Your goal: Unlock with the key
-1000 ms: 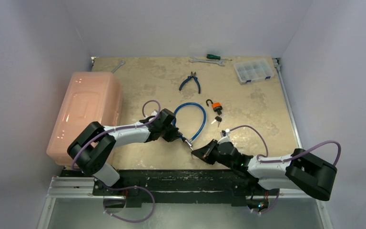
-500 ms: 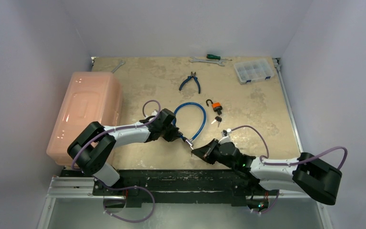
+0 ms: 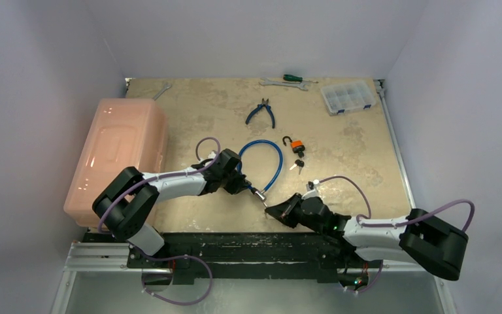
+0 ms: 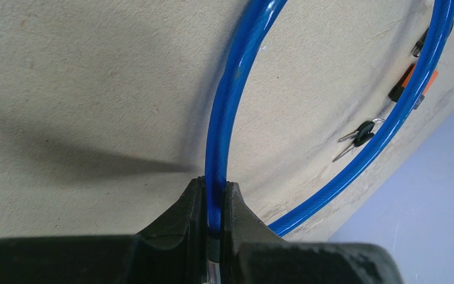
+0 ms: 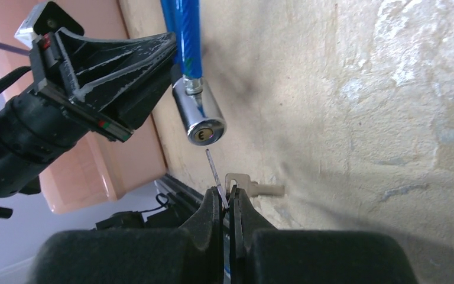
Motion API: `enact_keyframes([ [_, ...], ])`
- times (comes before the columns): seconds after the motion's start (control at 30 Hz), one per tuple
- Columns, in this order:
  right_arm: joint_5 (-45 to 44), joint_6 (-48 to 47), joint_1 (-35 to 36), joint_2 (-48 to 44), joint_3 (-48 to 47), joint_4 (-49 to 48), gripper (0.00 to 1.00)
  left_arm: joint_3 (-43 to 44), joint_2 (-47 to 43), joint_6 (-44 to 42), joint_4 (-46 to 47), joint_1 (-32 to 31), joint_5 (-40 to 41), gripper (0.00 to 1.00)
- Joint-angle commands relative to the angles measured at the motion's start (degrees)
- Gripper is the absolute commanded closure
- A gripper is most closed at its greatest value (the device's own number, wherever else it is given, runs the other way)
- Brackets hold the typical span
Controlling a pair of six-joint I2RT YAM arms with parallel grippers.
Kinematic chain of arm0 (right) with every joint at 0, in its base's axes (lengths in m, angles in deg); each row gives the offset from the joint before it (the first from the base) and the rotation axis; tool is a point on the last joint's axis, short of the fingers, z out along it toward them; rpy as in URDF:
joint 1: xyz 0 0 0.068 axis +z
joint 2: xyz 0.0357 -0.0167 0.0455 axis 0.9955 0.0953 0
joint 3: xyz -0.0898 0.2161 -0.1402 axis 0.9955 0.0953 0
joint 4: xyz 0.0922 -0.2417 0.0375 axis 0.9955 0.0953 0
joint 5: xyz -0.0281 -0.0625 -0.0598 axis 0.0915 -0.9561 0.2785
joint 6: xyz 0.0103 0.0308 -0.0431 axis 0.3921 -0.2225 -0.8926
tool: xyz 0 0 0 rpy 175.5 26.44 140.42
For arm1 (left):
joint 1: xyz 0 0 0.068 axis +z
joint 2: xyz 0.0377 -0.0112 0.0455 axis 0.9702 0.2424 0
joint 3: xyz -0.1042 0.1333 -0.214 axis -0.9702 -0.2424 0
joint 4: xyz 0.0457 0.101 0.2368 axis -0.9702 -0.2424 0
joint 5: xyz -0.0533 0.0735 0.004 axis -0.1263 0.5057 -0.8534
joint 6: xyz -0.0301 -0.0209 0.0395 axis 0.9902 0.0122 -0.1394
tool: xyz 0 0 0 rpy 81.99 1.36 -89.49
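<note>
A blue cable lock (image 3: pixel 271 157) loops on the table, its silver lock cylinder (image 5: pixel 200 115) held just off the surface. My left gripper (image 3: pixel 243 186) is shut on the cable (image 4: pixel 224 118) right behind the cylinder. My right gripper (image 3: pixel 276 212) is shut on a thin silver key (image 5: pixel 215 173); the key's tip points up at the cylinder's keyhole, a short gap below it, not inserted. A second key (image 5: pixel 239 181) of the bunch sticks out beside the fingers.
An orange padlock (image 3: pixel 295 146) with small black-headed keys (image 3: pixel 297 164) lies right of the loop. Blue pliers (image 3: pixel 261 112), wrenches (image 3: pixel 281 83), a screwdriver and a clear parts box (image 3: pixel 348 97) lie at the back. A pink bin (image 3: pixel 117 154) stands on the left.
My right arm has shifted slightly, bringing the key a little to the right. The left arm and cable have stayed put.
</note>
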Motion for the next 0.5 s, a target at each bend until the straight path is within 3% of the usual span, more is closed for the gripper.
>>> enact_keyframes([
  [0.0,0.8,1.6,-0.5,3.3,0.4,-6.2,1.00,-0.2,-0.4,1.5,3.8,0.1,-0.5,1.00],
  [0.23,1.6,1.2,-1.6,5.2,1.3,-11.0,1.00,-0.4,-0.5,1.4,3.8,0.2,-0.5,1.00],
  [0.47,-0.6,0.8,-1.6,-1.6,2.1,-5.2,1.00,-0.6,-0.5,1.3,4.0,0.1,-0.3,1.00],
])
